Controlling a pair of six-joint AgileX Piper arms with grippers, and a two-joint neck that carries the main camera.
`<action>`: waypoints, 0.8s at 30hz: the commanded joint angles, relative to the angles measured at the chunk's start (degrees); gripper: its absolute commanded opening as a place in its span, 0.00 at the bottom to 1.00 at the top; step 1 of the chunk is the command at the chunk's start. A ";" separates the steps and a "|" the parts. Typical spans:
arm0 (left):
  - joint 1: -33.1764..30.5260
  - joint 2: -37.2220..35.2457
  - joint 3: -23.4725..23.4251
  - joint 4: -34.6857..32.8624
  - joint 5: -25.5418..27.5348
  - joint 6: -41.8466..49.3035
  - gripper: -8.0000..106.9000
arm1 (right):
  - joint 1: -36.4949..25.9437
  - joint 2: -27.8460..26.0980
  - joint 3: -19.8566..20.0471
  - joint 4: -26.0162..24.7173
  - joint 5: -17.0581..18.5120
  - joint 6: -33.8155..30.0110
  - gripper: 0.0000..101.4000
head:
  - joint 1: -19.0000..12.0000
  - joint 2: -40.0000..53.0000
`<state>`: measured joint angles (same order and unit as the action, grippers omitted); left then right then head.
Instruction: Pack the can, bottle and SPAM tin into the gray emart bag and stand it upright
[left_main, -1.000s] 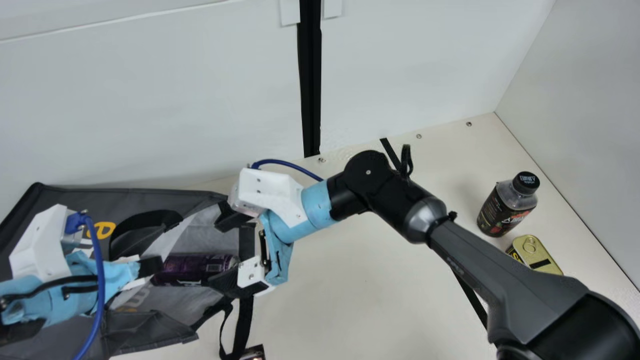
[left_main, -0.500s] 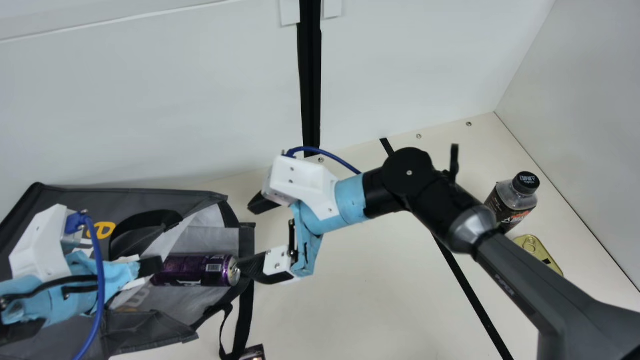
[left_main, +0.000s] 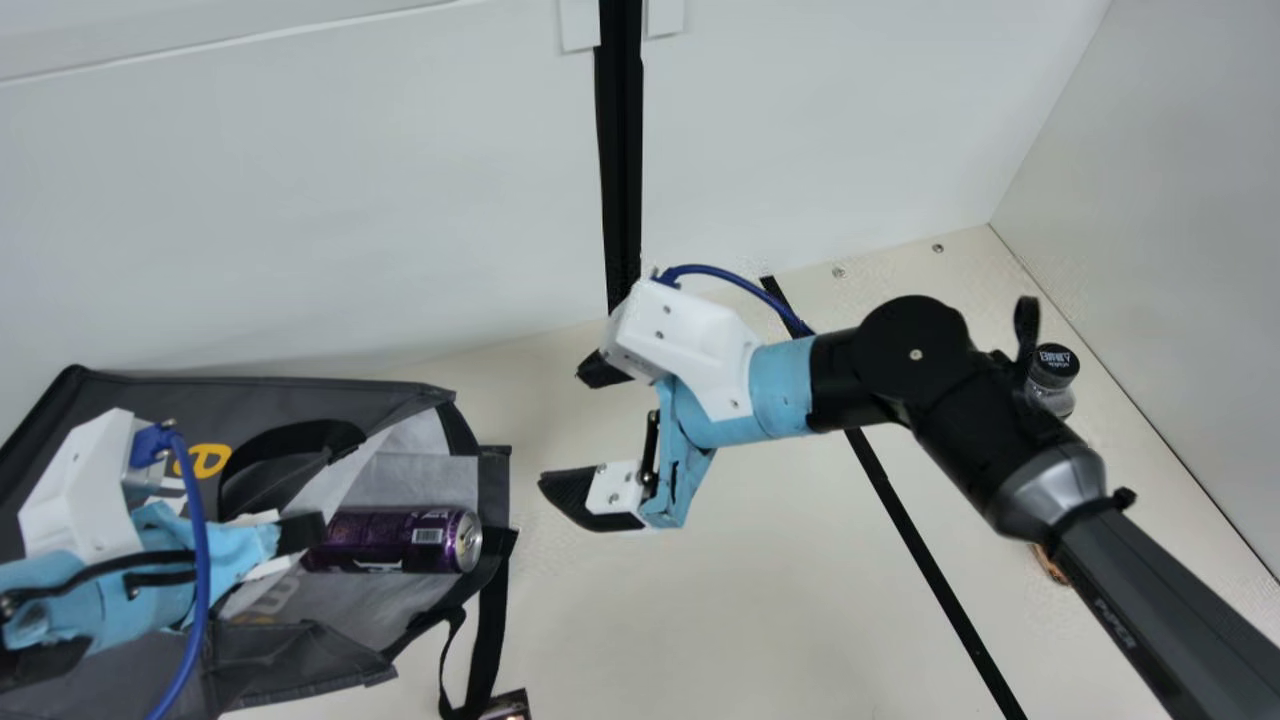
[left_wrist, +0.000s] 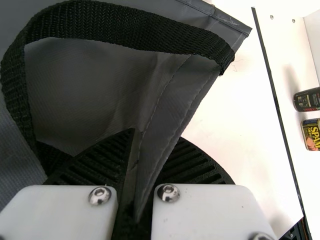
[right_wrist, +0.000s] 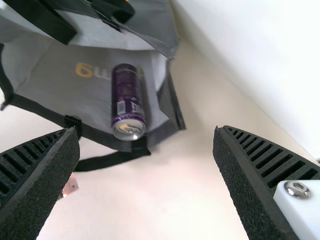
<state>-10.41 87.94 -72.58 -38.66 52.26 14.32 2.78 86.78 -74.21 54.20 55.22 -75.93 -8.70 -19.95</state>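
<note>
Glossy can lying on side in creased fabric bag, lid outward. Left gripper pinching bag; right gripper wide, empty.

The left arm lies over the bag, its ribbed fingers pinched together on the bag's cloth; that is the left hand. The right arm slants toward the bag, bent at a black joint, its blue-wrapped wrist level. The right hand hangs apart from the bag, facing its mouth, fingers spread wide.
</note>
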 joint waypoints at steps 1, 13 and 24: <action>0.00 0.00 0.00 0.00 0.00 0.00 0.00 | -0.86 -0.76 0.26 -0.93 -0.54 0.57 0.94 | -1.30 -0.05; 0.00 0.00 0.00 0.00 0.00 0.00 0.00 | -6.95 -5.48 1.65 -5.99 -1.57 3.73 0.94 | -1.30 -0.05; 0.00 0.00 0.00 0.00 0.00 0.00 0.00 | -12.22 -9.15 2.62 -11.27 -3.53 7.29 0.94 | -1.30 -0.05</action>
<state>-10.41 87.94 -72.58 -38.66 52.26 14.32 -9.10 77.77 -71.72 43.58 52.13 -69.16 -8.70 -19.86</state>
